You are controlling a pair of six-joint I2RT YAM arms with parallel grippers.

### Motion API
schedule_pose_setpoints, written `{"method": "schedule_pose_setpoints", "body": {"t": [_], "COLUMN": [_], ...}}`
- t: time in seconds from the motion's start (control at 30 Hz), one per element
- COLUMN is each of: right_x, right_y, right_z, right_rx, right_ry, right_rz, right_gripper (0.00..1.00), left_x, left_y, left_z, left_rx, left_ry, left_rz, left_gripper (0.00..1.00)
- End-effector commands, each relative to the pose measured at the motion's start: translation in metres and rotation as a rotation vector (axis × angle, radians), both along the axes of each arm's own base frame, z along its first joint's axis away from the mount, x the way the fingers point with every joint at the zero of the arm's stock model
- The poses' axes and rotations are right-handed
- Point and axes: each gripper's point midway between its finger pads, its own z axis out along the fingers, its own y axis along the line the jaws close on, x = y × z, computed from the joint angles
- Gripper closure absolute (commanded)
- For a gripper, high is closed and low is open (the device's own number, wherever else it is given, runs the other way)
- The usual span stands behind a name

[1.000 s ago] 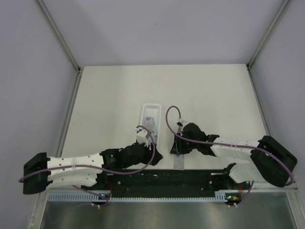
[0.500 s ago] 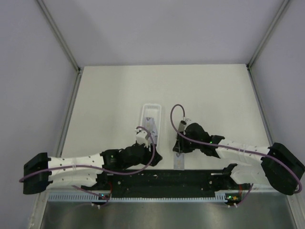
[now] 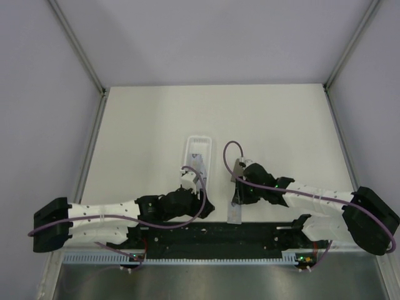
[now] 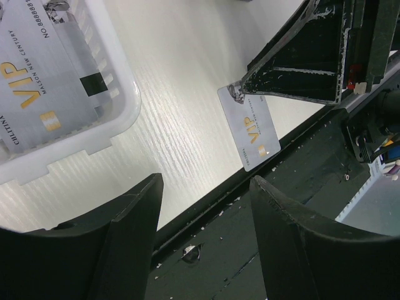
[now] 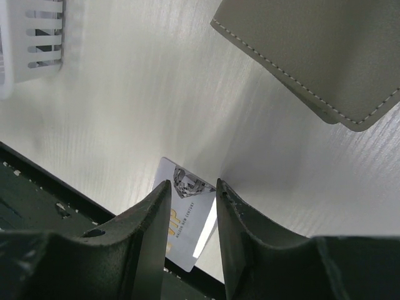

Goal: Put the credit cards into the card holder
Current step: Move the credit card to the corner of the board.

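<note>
One credit card point(image 3: 235, 214) lies flat at the table's near edge, silvery with gold VIP lettering point(image 4: 250, 128) point(image 5: 184, 228). My right gripper point(image 3: 235, 201) point(image 5: 192, 184) stands over its far end. The jaws are partly apart, one finger on each side of the card, and no grip shows. The card holder point(image 3: 237, 166) point(image 5: 319, 50), grey with pale stitching, lies just beyond that gripper. Another credit card point(image 3: 199, 164) point(image 4: 44, 81) rests in the white tray. My left gripper point(image 3: 207, 209) point(image 4: 206, 181) is open and empty, left of the loose card above the black rail.
The long white slotted tray point(image 3: 199, 138) point(image 4: 119, 106) point(image 5: 37, 37) sits left of the card holder. A black rail point(image 4: 262, 237) point(image 5: 37, 194) runs along the table's near edge under both grippers. Grey walls enclose the table on three sides.
My right gripper has shifted slightly to the right and now stands over the loose card's far end, baring the card holder behind it. The card and the left gripper have hardly moved.
</note>
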Motion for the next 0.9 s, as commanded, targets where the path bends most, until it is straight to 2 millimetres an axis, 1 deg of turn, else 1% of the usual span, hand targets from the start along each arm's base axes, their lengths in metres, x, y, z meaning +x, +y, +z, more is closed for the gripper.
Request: {"method": "schedule_pose_setpoints", "body": {"t": [0.0,0.27,0.33,0.4,0.47,0.53,0.63,0.7,0.73,0.77,0.87], "right_x": [-0.009,-0.018,-0.019,-0.016,-0.010,-0.004,-0.002,-0.012,-0.016,-0.025,-0.046], "right_y": [0.004,0.013,0.014,0.014,0.010,0.001,-0.017,-0.021,-0.024,-0.022,-0.026], "right_z": [-0.003,-0.002,-0.002,0.001,0.007,0.015,0.025,0.028,0.026,0.024,0.012], "right_rx": [0.009,0.060,0.067,0.069,0.073,0.069,0.059,0.090,0.098,0.120,0.126], "right_ry": [0.017,0.044,0.045,0.030,-0.003,-0.042,-0.074,-0.044,-0.027,0.015,0.107], "right_rz": [0.057,0.102,0.107,0.095,0.052,-0.016,-0.113,-0.143,-0.158,-0.151,-0.166], "right_gripper": [0.64,0.64,0.64,0.64,0.63,0.59,0.57,0.57,0.57,0.57,0.59], "left_x": [0.001,0.001,0.001,0.001,0.000,0.000,-0.001,-0.001,-0.001,0.000,-0.001], "left_y": [-0.011,-0.011,-0.012,-0.012,-0.013,-0.015,-0.021,-0.025,-0.028,-0.030,-0.037], "left_z": [0.013,0.011,0.011,0.010,0.010,0.009,0.009,0.008,0.007,0.007,0.004], "left_rx": [-0.055,-0.048,-0.048,-0.046,-0.049,-0.050,-0.060,-0.057,-0.050,-0.051,-0.062], "left_ry": [-0.012,-0.009,-0.008,-0.007,-0.005,-0.005,-0.007,-0.012,-0.014,-0.015,-0.009], "left_rz": [-0.010,-0.011,-0.012,-0.012,-0.017,-0.023,-0.038,-0.057,-0.061,-0.064,-0.081], "left_gripper": [0.36,0.36,0.36,0.36,0.36,0.36,0.36,0.36,0.36,0.36,0.36]}}
